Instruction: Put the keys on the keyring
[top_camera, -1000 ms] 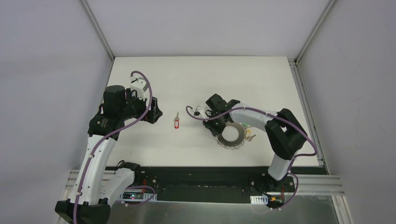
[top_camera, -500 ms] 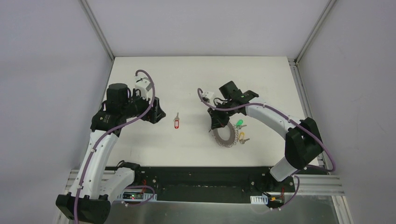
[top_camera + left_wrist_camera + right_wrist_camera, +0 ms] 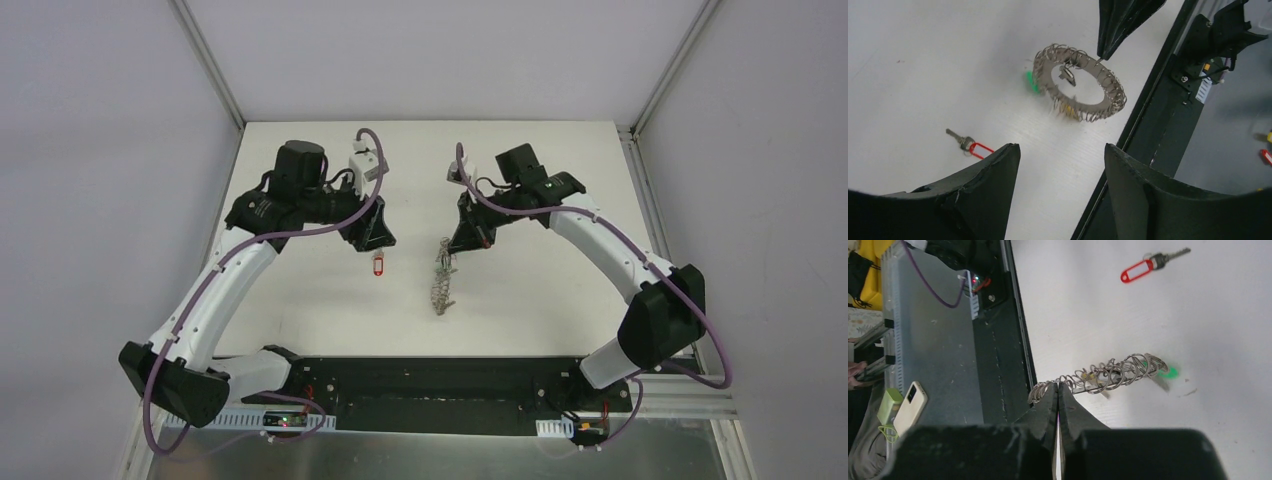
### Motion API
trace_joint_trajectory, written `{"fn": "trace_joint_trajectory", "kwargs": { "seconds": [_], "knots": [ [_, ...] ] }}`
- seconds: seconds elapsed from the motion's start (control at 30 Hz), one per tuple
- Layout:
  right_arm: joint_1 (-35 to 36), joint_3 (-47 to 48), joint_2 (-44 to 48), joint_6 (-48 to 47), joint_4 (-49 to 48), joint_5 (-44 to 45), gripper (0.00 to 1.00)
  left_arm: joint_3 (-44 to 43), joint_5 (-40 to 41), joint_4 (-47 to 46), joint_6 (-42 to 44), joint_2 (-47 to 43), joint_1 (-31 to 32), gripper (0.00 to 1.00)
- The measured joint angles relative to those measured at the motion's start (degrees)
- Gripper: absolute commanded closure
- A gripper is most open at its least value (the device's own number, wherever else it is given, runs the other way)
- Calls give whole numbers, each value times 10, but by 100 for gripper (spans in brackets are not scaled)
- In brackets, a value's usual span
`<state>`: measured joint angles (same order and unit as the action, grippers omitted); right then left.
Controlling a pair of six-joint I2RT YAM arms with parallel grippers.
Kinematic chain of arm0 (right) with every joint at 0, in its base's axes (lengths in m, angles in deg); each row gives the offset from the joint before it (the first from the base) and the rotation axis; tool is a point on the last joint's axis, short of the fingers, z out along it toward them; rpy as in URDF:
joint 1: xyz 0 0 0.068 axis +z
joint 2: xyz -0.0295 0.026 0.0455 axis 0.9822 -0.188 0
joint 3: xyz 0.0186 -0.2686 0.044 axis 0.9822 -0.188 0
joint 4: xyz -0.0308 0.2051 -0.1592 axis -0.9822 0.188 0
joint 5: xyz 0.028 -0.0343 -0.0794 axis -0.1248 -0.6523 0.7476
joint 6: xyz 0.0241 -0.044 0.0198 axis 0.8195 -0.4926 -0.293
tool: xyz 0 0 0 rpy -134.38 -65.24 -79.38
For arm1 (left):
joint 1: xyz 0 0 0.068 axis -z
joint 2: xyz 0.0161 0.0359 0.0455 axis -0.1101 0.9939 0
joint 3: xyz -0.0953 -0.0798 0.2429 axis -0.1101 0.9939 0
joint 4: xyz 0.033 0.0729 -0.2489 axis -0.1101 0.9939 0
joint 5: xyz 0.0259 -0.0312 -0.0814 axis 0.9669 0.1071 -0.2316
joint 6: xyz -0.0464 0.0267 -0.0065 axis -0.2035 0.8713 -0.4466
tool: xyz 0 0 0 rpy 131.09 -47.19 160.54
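R gripper [image 3: 1058,389] jaws pinch the keyring [image 3: 1078,82] by its rim, tilted up on edge. Green key [image 3: 1168,373] & yellow key [image 3: 1068,111] seem already on it, tho blurred. Red key [image 3: 378,264] lies loose left of keyring. L gripper [image 3: 374,236] is over it, jaws spread. Prob. one key left.

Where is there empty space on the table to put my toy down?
The far strip of the table along its back edge is bare, and so is the near patch between the keyring and the right arm. The middle is crowded: the left gripper hangs close to the red-tagged key, with the right gripper holding the keyring beside it.
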<state>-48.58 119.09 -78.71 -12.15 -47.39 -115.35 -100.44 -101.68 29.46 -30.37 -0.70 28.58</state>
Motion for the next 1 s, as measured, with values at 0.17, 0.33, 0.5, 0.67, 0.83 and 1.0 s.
{"fn": "trace_joint_trajectory", "kwargs": {
  "seconds": [0.17, 0.33, 0.5, 0.67, 0.83, 1.0],
  "knots": [
    [-1, 53, 4, 29, -5, -47, 100, -27, -48, -26, -1, 35, 24, 40],
    [-5, 92, 4, 64, -19, -88, 100, -48, -90, -57, -8, 63, 41, 45],
    [-7, 106, 4, 90, -30, -107, 100, -49, -103, -86, -14, 76, 55, 48],
    [-7, 83, 7, 91, -46, -69, 98, -42, -90, -88, 5, 75, 59, 44],
    [-7, -11, 19, 73, -51, 3, 77, -5, -40, -40, 54, 49, 59, 39],
    [-2, -96, 44, 30, -33, 82, 62, 11, 15, 23, 97, 17, 59, 34]
  ]
}}
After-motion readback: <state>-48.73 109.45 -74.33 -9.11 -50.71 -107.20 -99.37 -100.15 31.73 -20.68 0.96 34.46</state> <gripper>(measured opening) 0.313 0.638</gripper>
